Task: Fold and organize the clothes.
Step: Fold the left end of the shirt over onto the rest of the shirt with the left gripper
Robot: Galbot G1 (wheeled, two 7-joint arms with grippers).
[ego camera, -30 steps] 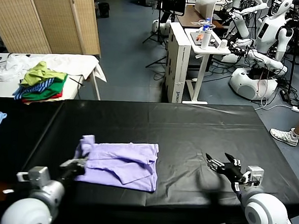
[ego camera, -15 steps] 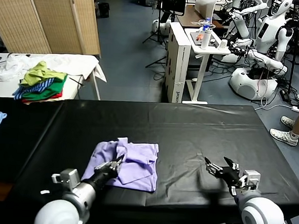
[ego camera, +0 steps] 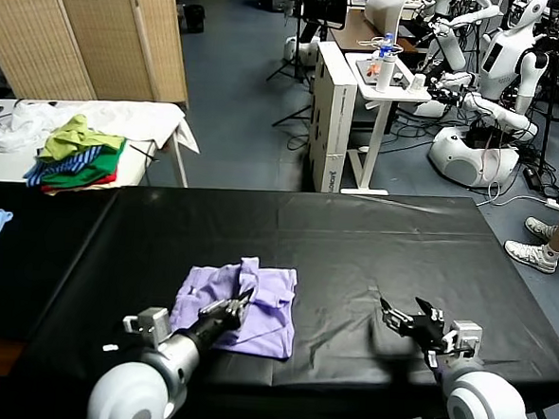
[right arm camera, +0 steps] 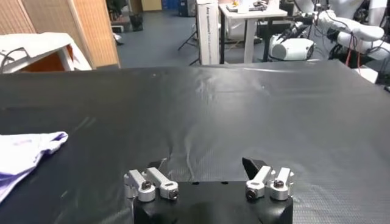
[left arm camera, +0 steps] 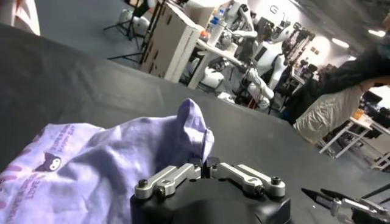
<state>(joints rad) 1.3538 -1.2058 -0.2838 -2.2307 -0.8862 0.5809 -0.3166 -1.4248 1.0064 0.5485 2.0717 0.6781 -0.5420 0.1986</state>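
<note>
1. The lavender T-shirt lies bunched on the black table, toward its near edge and left of centre; 1 fold stands up as a peak near its middle.
2. The left tool is over the shirt, its fingers narrowed on a pinch of the cloth; in the left wrist view the tool hides the exact point of grip behind its own body.
3. A dark purple print shows on the shirt in the left wrist view; its lettering is too small to read, and the frame edge cuts it off.
4. The right tool hovers low over bare table, well apart from the shirt, fingers spread wide and holding nothing; the right wrist view catches only 1 corner of the shirt at its edge.
</note>
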